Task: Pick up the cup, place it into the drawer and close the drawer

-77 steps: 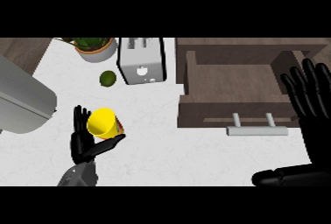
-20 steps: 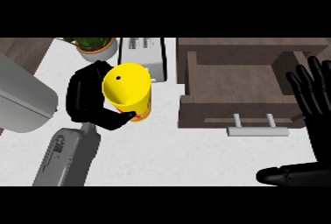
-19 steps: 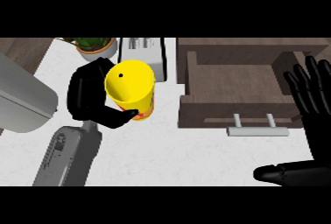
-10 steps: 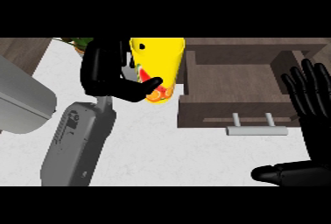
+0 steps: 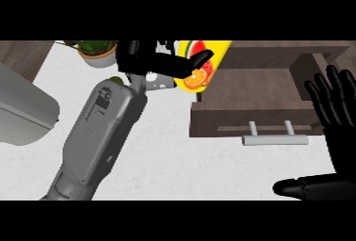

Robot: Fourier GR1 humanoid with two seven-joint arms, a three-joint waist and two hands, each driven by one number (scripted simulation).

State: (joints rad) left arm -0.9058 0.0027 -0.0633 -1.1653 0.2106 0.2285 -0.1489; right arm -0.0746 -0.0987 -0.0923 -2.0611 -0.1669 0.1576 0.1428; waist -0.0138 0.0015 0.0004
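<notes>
Left hand [image 5: 149, 59]: far side of the view, left of centre, fingers and thumb clamped round the cup [image 5: 217, 54].

Cup: yellow, with fruit pictures on its side (melon slice, orange slice). Tilted, upper part cut off by the far edge of the view. Held off the worktop [image 5: 201, 169], overlapping the far-left corner of the drawer [image 5: 250, 94] as seen from the head. Height above the drawer: cannot tell. Not yet set down inside.

Drawer: brown, pulled open toward the near side, with its brown floor and side walls in view. Pale bar handle [image 5: 274, 139] on the front panel, jutting toward the near side.

Left forearm [image 5: 101, 136]: grey, running from the near-left edge up to the hand, across the white speckled worktop.

Right hand [image 5: 339, 141]: at the right edge, overlapping the drawer's right end as seen from the head. Fingers straight and apart, pointing far, thumb out to the left low in the view. Resting, touching neither drawer nor handle.

Also logged:
- Potted plant [image 5: 97, 51] at far left, just left of the left hand.
- Small green thing [image 5: 117, 80] peeping out beside the forearm, too hidden to name.
- Large grey rounded body [image 5: 21, 117] at the left edge, kind unclear.
</notes>
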